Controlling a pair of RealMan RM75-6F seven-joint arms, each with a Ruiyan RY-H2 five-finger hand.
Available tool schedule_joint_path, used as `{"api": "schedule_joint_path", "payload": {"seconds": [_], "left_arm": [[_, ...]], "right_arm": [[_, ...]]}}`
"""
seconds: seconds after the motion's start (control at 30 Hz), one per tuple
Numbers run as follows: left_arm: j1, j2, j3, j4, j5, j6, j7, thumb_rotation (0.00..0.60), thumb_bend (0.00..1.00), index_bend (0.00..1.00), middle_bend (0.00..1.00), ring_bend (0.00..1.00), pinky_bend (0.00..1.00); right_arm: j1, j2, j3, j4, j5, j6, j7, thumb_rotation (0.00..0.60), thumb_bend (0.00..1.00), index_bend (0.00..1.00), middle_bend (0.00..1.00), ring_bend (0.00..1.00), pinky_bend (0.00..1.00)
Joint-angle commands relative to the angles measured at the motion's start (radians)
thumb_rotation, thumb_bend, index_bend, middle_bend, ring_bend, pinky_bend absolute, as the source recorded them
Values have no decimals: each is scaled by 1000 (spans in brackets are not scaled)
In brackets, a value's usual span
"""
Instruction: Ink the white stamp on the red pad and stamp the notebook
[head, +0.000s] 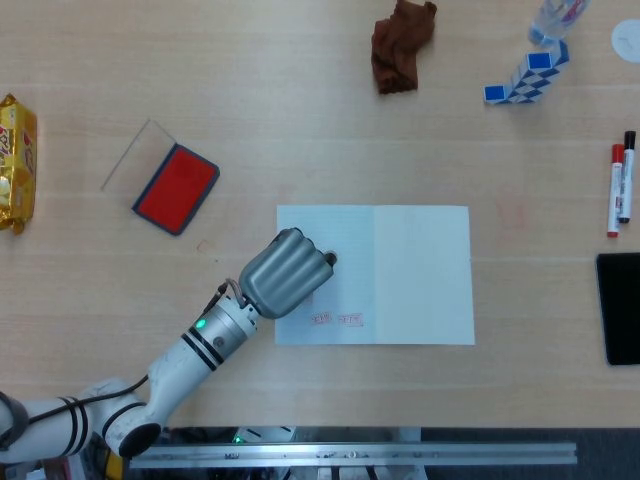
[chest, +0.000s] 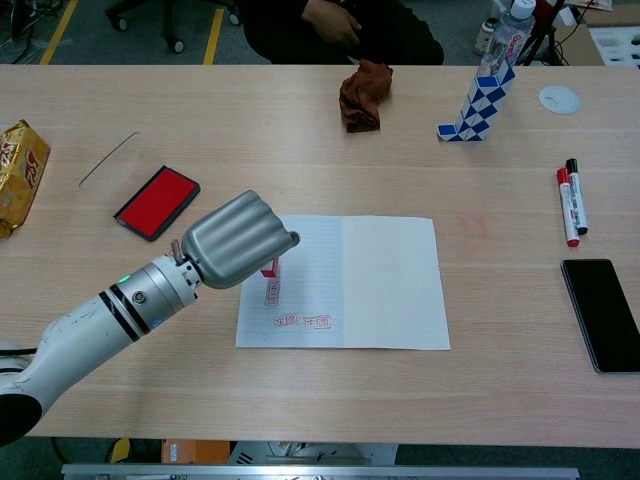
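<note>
The notebook lies open near the middle of the table, and everything else is easiest placed from it. The left hand is curled closed over the notebook's left edge, and the chest view shows the stamp poking out beneath its fingers, its red underside just above the left page; in the head view the hand hides the stamp altogether. Whether the stamp's face is touching the paper or hanging a little clear of it I cannot tell. Three red imprints already sit on the left page: two side by side near the bottom edge and one turned upright above them, right under the stamp. The red ink pad sits open up and to the left of the notebook, well apart from it, with its clear lid lying beyond. Judging by those marks, inking and stamping have both been done at least once; what remains is either another impression or putting the stamp down. The right hand shows in neither view.
</note>
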Motion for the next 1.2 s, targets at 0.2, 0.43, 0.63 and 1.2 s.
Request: {"api": "schedule_joint_path", "payload": {"seconds": [0.2,0.43,0.63,1.2], "left_arm": [[-12,-39,-5,63,-2,-6,6,600,324,580,1000,1000,1000],[-18,-63,1,104,0,-12,15,600,323,580,1000,1000,1000],[-21,-80,7,125,-6,-25,15,600,323,580,1000,1000,1000],[-37,-86,1,129,-46,-70,22,600,324,579,1000,1000,1000]], "right_arm": [[-1,3,1,-1,3,0,-2,600,119,462,490,408,573],[-5,4,-1,0,7,0,-2,600,119,462,490,408,573],[-8,4,-1,3,8,2,0,600,119,462,490,408,573],[-11,0,-1,12,10,0,7,600,119,462,490,408,573]]}}
